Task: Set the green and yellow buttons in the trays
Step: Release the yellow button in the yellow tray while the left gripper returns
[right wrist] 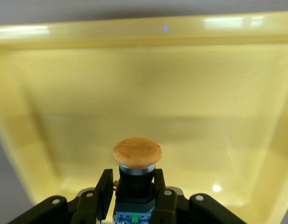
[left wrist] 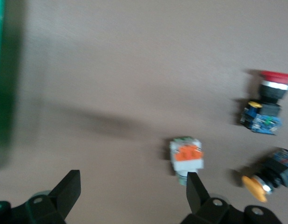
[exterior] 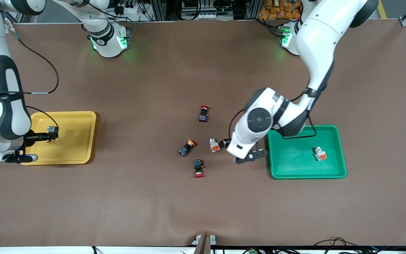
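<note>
Two arms at work over the brown desk [exterior: 189,204]. The right pincer [right wrist: 132,198] hangs over the yellow tray [exterior: 83,121] at the right arm's end, pinching a dark-bodied button with an orange-yellow cap [right wrist: 136,151] by its body, cap pointing out over the tray floor. The left pincer [left wrist: 134,196] hangs low over the desk with its fingers spread wide, one finger [left wrist: 196,189] just beside a whitish block button with an orange patch [left wrist: 186,156] lying between the green tray [exterior: 340,148] and the loose cluster at mid-desk.

A matching whitish button [exterior: 320,153] already lies in the green tray. Another orange-capped button [exterior: 186,147] lies on the desk, with two red-capped buttons [exterior: 203,113] [exterior: 198,168] near it, one farther from the front camera and one nearer.

For the right arm, the sound move looks to be lowering close to the tray floor before letting go, so the round-capped piece does not roll toward the rim. For the left arm, the block sits off to one side of the spread fingers; centring over it first, then closing across its flat sides, should keep it from being knocked into its neighbours.
</note>
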Robot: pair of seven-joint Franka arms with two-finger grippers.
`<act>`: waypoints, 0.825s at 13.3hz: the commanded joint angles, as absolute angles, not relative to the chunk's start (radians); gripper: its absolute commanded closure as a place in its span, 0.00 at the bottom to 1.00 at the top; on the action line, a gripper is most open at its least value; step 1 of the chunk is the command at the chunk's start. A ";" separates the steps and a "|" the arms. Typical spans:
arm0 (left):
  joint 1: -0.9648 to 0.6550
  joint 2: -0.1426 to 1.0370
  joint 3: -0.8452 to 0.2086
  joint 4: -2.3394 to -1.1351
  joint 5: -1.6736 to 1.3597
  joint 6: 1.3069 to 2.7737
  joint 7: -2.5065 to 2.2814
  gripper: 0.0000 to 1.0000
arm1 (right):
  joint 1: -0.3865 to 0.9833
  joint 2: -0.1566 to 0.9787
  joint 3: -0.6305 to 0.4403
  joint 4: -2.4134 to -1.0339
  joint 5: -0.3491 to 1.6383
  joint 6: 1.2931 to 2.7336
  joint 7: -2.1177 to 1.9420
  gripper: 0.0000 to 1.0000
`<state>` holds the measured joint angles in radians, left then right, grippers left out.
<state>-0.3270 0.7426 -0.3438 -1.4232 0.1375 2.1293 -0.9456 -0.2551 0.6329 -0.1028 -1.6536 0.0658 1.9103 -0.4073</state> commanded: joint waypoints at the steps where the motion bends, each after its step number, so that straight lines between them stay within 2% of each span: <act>1: -0.382 0.765 -0.314 -1.382 0.152 2.155 -0.982 0.00 | -0.320 0.673 -0.080 -1.643 0.057 1.957 -0.536 1.00; 4: -0.402 0.770 -0.307 -1.382 0.152 2.186 -0.982 0.00 | -0.324 0.693 -0.080 -1.641 0.058 1.959 -0.554 1.00; 5: -0.416 0.772 -0.304 -1.382 0.153 2.189 -0.982 0.00 | -0.324 0.693 -0.080 -1.641 0.058 1.959 -0.554 0.74; 6: -0.420 0.775 -0.304 -1.382 0.155 2.189 -0.979 0.00 | -0.324 0.693 -0.080 -1.641 0.061 1.956 -0.545 0.15; 7: -0.422 0.776 -0.304 -1.382 0.155 2.191 -0.977 0.00 | -0.322 0.693 -0.080 -1.640 0.064 1.953 -0.542 0.00; 11: -0.443 0.793 -0.301 -1.382 0.156 2.258 -0.973 0.00 | -0.324 0.692 -0.080 -1.640 0.067 1.950 -0.542 0.00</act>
